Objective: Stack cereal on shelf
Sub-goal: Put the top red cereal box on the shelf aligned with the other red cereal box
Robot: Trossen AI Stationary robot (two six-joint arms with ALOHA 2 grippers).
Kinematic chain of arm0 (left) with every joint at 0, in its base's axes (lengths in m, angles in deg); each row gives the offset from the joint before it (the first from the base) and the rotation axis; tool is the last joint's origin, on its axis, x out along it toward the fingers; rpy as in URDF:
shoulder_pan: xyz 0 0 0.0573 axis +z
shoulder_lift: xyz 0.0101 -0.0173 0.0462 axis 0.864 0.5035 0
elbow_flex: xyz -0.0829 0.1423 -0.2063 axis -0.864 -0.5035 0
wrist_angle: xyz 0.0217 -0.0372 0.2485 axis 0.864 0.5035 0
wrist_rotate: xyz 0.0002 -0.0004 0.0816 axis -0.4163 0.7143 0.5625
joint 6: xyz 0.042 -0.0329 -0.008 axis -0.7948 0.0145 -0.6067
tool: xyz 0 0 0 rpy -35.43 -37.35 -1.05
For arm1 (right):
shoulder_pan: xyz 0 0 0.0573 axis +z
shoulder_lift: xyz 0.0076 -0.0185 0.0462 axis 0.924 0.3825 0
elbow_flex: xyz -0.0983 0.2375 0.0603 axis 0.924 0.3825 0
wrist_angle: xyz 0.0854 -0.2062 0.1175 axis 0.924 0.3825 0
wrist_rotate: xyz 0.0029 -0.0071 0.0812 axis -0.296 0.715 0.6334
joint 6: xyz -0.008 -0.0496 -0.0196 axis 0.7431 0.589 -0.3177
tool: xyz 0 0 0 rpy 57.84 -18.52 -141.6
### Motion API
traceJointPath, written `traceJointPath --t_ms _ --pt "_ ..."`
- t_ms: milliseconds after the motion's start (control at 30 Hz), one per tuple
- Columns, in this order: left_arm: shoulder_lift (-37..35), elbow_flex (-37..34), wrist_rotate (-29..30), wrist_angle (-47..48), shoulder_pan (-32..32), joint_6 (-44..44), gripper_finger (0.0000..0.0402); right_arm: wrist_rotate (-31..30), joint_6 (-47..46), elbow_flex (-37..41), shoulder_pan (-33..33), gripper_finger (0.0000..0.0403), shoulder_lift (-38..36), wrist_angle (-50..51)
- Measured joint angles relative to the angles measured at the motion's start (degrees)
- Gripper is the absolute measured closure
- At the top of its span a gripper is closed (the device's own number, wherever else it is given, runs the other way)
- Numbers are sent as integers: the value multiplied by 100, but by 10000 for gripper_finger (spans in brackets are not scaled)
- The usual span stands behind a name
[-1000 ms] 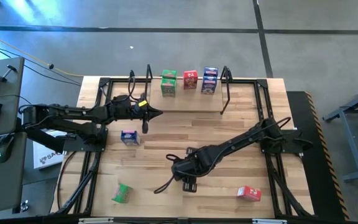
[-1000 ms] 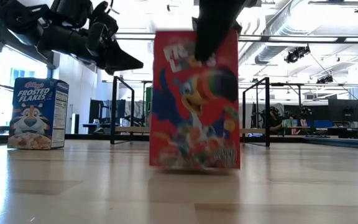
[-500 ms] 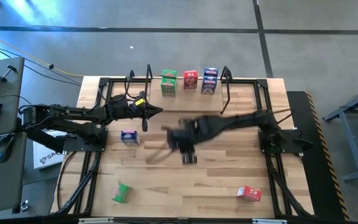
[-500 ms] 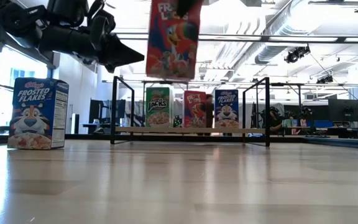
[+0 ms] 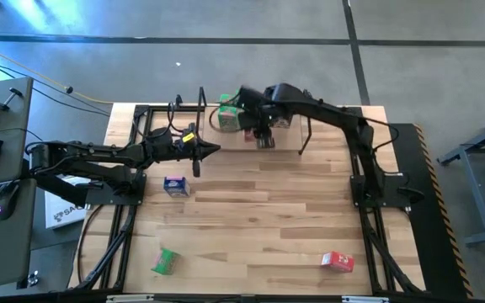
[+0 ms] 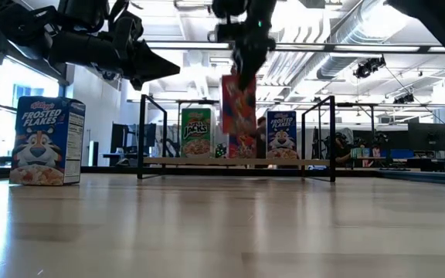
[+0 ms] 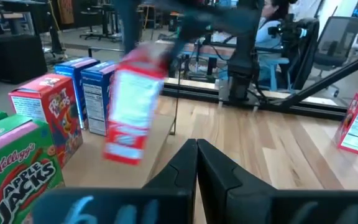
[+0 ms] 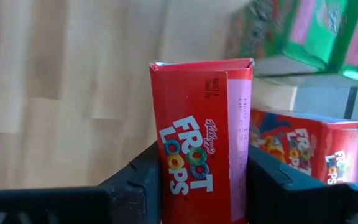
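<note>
Nearest us, a blue box (image 5: 174,185) stands on the worktop (image 5: 268,219). Left tool (image 5: 211,151) hovers pinched together. Farther back, right tool (image 6: 242,73) clamps a red Froot Loops box (image 6: 239,104) above the shelf (image 6: 238,161).

I'm seeing the wooden table (image 5: 259,210) carrying the shelf (image 5: 226,145) at its far edge; nearer than the shelf, a blue box (image 5: 174,186), green box (image 5: 166,261) and red box (image 5: 338,262) are lying.
</note>
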Motion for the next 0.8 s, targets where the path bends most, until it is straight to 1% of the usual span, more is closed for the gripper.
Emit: traceJointPath --t_ms 200,400,567,800 --pt "0 0 0 -12 0 0 399 227 365 782 -585 260 -4 -712" --pt "0 0 0 -12 0 1 399 69 483 1335 -796 260 -11 -1226" --pt "0 0 -1 -10 0 4 399 -88 484 1388 -826 249 -18 -1433" --pt "0 0 0 -8 0 6 399 -410 483 1333 -826 212 -4 -1505"
